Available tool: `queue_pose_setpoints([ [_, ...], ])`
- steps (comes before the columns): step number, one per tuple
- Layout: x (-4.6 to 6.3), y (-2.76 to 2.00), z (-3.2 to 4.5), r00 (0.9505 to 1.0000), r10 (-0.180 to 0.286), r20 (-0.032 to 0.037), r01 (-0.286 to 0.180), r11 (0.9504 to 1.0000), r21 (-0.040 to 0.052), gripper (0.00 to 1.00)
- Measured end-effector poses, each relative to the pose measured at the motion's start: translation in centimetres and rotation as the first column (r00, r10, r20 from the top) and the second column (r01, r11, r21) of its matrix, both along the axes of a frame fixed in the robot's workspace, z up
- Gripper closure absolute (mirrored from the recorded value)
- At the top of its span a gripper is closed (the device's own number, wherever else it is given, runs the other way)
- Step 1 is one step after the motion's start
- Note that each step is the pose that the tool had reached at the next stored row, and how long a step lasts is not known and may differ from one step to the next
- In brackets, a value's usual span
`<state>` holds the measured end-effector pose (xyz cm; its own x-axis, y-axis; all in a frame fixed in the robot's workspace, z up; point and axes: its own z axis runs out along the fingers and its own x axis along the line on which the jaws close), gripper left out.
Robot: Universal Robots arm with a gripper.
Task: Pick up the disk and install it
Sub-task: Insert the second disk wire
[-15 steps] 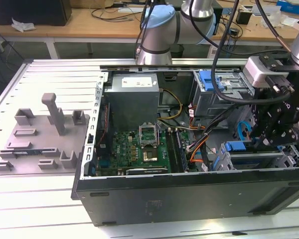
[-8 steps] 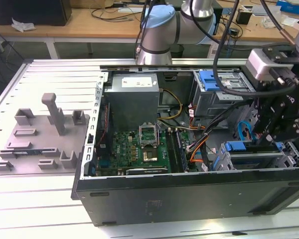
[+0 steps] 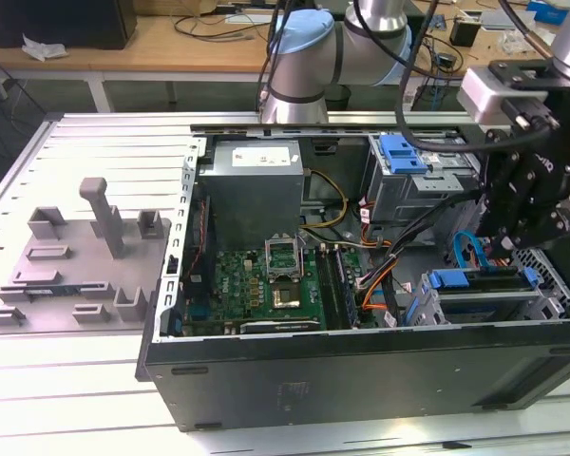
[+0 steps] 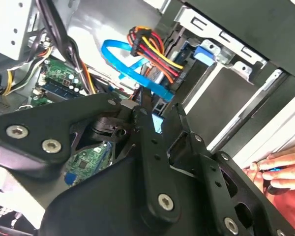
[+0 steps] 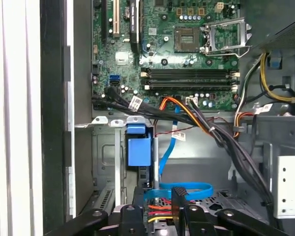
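The disk's blue carrier bracket (image 3: 456, 278) sits at the lower drive bay in the case's corner on the exterior view's right, with a grey slab (image 3: 489, 306) under it. In the first wrist view the same blue bracket (image 5: 139, 147) stands inside the metal bay. My gripper (image 3: 505, 239) hangs just above that bay. In both wrist views its black fingers (image 4: 145, 115) stand apart, and I see only cables beyond the gap, so my gripper (image 5: 159, 195) is open and holds nothing. A blue data cable (image 5: 179, 189) and a red-and-yellow power plug (image 4: 147, 42) lie right by the fingertips.
The open computer case (image 3: 361, 366) holds a green motherboard (image 3: 266, 285), a grey power supply (image 3: 252, 185) and an upper drive cage with a blue latch (image 3: 404, 152). A grey fixture plate (image 3: 76, 266) lies at the exterior view's left. A person's hand (image 4: 280, 169) rests outside the case wall.
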<state>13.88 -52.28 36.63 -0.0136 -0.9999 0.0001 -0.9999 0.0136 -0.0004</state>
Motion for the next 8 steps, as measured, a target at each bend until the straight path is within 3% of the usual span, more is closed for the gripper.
queue_pose_setpoints([
  [3, -0.5, 0.61, 0.26, 1.0000, 0.000, 0.0042, 0.000, 1.0000, -0.0003, 0.72],
  [4, -0.7, 0.74, 0.28, 1.0000, 0.000, 0.0055, 0.000, 1.0000, -0.0002, 0.84],
  [5, -0.9, 0.83, 0.29, 1.0000, 0.000, 0.0064, 0.000, 1.0000, -0.0003, 0.89],
  [8, -1.2, 0.91, 0.29, 1.0000, 0.000, 0.0078, 0.000, 1.0000, -0.0007, 0.89],
])
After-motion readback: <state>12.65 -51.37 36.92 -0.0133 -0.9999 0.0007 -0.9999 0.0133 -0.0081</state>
